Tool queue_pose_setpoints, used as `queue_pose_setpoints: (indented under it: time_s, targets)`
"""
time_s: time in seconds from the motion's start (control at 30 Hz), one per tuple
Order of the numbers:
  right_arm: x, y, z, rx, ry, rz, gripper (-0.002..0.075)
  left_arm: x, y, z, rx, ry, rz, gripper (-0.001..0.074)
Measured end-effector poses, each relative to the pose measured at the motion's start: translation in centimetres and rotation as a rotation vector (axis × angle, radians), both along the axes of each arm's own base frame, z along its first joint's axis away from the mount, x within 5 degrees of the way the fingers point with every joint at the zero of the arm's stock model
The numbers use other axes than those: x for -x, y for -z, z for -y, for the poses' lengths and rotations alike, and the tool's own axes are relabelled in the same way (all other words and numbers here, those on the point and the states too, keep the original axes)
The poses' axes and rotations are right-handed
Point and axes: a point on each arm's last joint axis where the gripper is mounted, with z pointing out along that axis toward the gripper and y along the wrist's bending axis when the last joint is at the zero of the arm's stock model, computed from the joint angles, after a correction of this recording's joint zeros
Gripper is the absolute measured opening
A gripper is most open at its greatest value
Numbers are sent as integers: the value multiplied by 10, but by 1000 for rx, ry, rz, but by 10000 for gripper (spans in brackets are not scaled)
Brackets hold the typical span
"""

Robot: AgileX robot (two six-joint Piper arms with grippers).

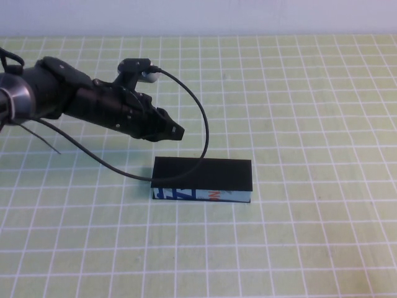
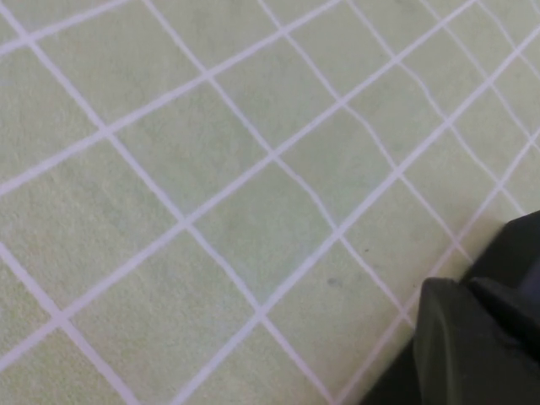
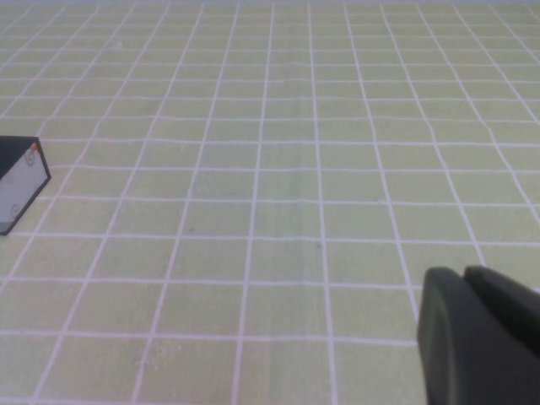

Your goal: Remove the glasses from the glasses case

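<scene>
From the high view, the glasses case (image 1: pixel 202 180) lies flat on the green gridded mat (image 1: pixel 310 93) with its black lid up, its light blue printed side facing the camera; the glasses are not visible anywhere. The left gripper (image 1: pixel 175 130) hangs just behind the case's left end, a little above the mat and clear of the lid, its fingers drawn together at the tip with nothing between them. A black cable (image 1: pixel 201 118) loops from the arm down across the case's lid. The left wrist view shows mat, part of the black case and the dark finger ends (image 2: pixel 472 337), lying close together. In the right wrist view the right gripper (image 3: pixel 468 283) hovers over bare mat well apart from the case (image 3: pixel 21 181), its fingers pressed together on nothing.
</scene>
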Motion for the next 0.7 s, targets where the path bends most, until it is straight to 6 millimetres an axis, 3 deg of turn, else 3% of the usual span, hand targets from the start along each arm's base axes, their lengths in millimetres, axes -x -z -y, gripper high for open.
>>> queue_pose_setpoints:
  time_s: [0.17, 0.7]
  targets:
    - [0, 0, 0, 0, 0, 0, -18, -7, 27, 2, -26, -1, -24, -4]
    - [0, 0, 0, 0, 0, 0, -18, -14, 52, 1, -60, -21, -34, -4]
